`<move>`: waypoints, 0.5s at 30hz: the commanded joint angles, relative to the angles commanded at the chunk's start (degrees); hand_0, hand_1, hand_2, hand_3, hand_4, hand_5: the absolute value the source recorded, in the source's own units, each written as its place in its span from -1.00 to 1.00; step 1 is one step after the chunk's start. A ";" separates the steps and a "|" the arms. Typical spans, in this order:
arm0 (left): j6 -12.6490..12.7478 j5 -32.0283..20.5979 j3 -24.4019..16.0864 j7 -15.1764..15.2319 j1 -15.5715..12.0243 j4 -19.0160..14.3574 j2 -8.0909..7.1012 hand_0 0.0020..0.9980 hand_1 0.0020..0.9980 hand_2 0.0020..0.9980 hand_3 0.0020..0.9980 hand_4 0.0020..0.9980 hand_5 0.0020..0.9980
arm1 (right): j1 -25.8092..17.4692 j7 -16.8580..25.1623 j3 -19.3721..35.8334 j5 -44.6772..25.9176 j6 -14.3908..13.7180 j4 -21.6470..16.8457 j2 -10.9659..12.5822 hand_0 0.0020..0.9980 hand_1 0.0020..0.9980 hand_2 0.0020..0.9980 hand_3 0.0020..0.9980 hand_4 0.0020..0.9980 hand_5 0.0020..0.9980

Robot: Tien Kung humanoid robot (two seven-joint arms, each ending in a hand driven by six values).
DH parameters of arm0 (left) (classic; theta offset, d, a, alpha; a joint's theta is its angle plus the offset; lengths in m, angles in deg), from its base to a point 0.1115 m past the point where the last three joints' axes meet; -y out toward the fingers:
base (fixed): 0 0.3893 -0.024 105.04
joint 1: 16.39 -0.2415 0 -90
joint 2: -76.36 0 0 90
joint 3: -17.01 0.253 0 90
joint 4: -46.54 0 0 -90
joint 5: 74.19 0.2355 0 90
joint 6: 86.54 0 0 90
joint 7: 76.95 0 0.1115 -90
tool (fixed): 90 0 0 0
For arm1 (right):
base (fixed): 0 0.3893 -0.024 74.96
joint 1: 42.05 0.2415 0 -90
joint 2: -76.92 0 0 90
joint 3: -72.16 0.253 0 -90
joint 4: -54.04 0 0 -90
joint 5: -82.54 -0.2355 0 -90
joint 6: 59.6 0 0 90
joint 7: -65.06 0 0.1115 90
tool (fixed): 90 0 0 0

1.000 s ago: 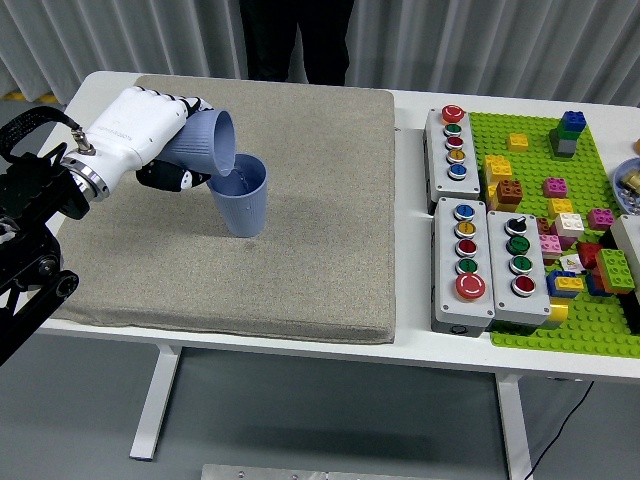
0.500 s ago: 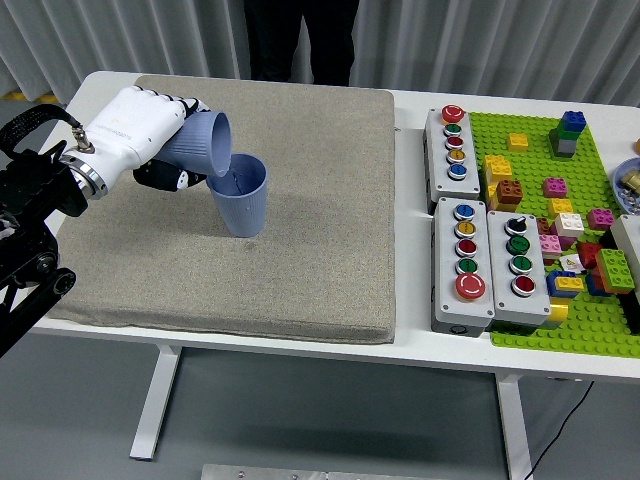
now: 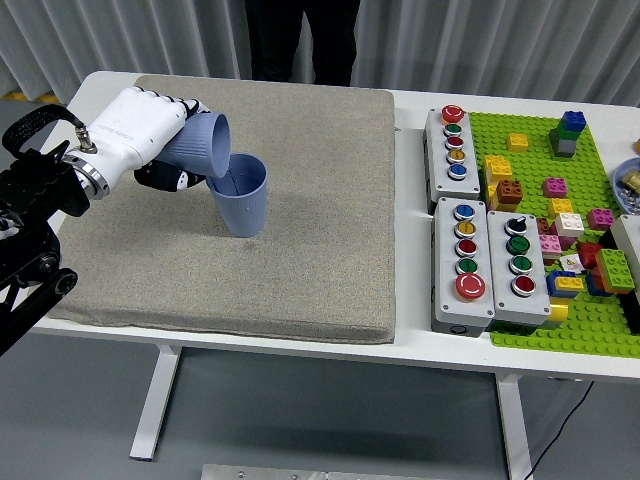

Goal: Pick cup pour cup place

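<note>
Head view: tilted cup [image 3: 200, 143] lies nearly on its side, mouth angled down-right, its lip over the rim of the standing cup [image 3: 240, 197] on the grey mat [image 3: 320, 250]. Your left hand [image 3: 140, 135] sits up-left of it, fingers wrapped round its body. Right hand not visible. To place, you'd right it leftward first.

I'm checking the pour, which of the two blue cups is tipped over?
The cup in the left hand, the held cup, is tipped, mouth toward the upright cup on the mat.
</note>
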 joint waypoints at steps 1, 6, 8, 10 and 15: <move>0.00 0.00 -0.01 -0.01 0.00 0.00 -0.01 0.04 0.07 0.10 0.05 0.30 -0.57 | 0.00 0.00 0.01 0.01 0.00 0.00 0.00 0.36 0.35 0.36 0.28 -0.13 -0.66; -0.05 0.00 0.09 -0.25 -0.11 -0.04 -0.18 0.04 0.07 0.10 0.05 0.30 -0.57 | -0.19 -0.05 0.10 0.25 0.00 0.00 -0.06 0.36 0.35 0.37 0.28 -0.13 -0.66; -0.05 0.00 0.04 -0.30 -0.15 -0.04 -0.17 0.04 0.07 0.10 0.05 0.30 -0.57 | -0.22 -0.08 0.12 0.35 0.01 0.00 -0.07 0.36 0.35 0.37 0.28 -0.13 -0.66; -0.05 0.00 0.05 -0.33 -0.15 -0.04 -0.17 0.04 0.07 0.10 0.05 0.30 -0.57 | -0.23 -0.11 0.15 0.40 0.00 0.00 -0.08 0.36 0.35 0.37 0.28 -0.13 -0.66; -0.02 0.00 0.15 -0.40 -0.19 -0.01 -0.29 0.04 0.07 0.10 0.05 0.30 -0.57 | -0.36 -0.17 0.20 0.49 -0.02 0.00 -0.17 0.36 0.35 0.37 0.28 -0.13 -0.66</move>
